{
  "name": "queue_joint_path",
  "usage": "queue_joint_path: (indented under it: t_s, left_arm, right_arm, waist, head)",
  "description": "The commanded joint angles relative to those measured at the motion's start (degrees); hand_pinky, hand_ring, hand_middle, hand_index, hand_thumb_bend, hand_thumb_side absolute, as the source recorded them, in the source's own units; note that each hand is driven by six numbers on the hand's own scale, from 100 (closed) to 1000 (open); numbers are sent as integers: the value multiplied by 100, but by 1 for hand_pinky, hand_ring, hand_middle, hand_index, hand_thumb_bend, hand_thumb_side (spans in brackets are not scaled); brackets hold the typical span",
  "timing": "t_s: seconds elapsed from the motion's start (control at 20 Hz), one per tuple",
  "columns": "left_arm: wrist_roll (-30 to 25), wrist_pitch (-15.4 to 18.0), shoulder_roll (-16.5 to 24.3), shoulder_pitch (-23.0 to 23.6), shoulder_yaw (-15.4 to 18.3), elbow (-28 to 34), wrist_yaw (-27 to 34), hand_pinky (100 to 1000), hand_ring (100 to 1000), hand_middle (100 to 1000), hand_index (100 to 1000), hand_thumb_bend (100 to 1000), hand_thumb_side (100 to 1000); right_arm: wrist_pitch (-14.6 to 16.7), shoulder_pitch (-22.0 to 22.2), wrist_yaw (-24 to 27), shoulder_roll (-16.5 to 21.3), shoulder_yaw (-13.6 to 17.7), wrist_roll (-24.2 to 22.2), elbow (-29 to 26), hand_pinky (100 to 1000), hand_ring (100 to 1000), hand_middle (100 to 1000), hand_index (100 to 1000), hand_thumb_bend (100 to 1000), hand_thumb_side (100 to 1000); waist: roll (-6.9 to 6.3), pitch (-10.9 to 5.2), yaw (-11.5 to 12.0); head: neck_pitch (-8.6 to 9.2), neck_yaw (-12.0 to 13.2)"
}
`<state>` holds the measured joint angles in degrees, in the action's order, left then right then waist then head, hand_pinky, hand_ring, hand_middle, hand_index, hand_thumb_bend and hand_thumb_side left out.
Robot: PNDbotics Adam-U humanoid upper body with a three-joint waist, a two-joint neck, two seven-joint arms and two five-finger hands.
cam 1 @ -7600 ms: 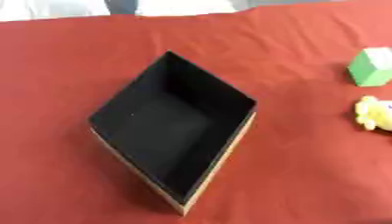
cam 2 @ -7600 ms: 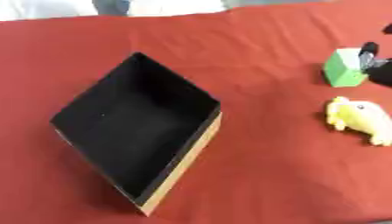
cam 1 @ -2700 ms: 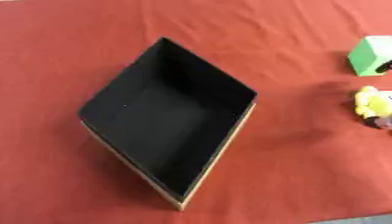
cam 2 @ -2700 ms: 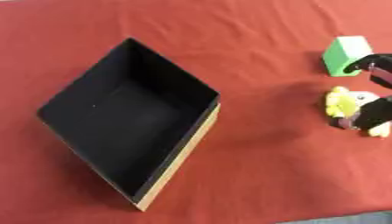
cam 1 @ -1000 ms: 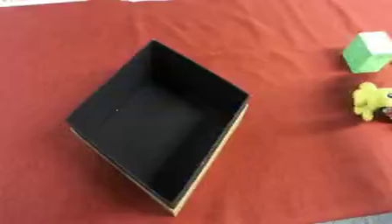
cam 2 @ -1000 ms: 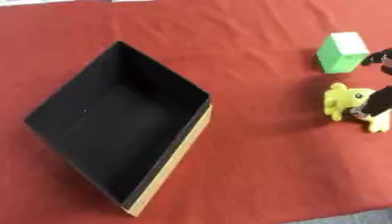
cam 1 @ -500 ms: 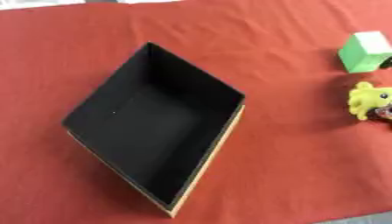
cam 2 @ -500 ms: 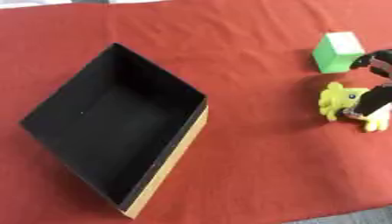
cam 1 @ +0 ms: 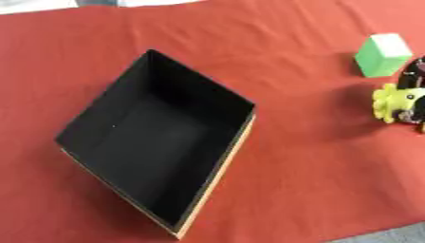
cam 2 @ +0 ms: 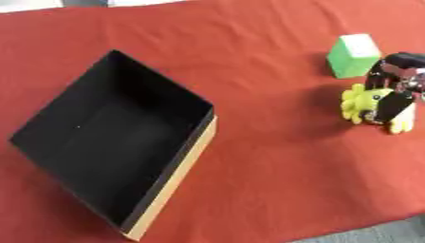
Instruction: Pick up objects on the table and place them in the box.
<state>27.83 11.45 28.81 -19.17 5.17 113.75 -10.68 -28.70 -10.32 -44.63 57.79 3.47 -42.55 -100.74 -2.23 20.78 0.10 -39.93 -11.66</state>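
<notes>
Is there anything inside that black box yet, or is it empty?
Empty. The box shows only its bare black floor; the yellow toy and green block lie outside it on the red cloth, by the right hand.

1. The table is covered by a red cloth.
2. A black box with tan outer sides lies left of centre, open side up.
3. A green block lies far right.
4. A yellow toy lies just near the block.

Only part of the right hand shows, at the right edge of the right eye view. Its fingers are black and blocky, with a rounded black segment at the top and paler silvery-grey patches between the dark parts.
</notes>
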Motion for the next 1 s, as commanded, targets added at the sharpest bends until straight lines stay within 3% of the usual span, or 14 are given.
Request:
queue_joint_path:
  t_s: [0.05,0.3,0.65,1.0]
  left_arm:
    - [-18,7,139,-51,56,84,-26,520,834,691,798,100,471]
    - [-19,10,138,-55,58,84,-24,520,833,691,798,100,469]
    - [-13,15,148,-57,64,84,-30,521,833,692,799,100,465]
    - [-4,15,157,-41,72,84,-40,521,834,693,799,100,467]
  right_arm:
    - [-932,-40,-45,221,41,-800,-86,403,511,488,522,374,100]
    - [-1012,-28,149,190,46,-599,-219,292,416,401,446,386,100]
    - [-1093,20,598,152,123,-137,-572,287,396,385,435,323,100]
    - [-1084,99,485,118,222,14,-1208,275,377,370,424,305,100]
  waist:
    - [25,-124,7]
    - [22,-128,-11]
    - [12,-136,-29]
    - [37,-132,-49]
  head:
    - [47,4]
    - [45,10]
    - [27,20]
    - [-9,67]
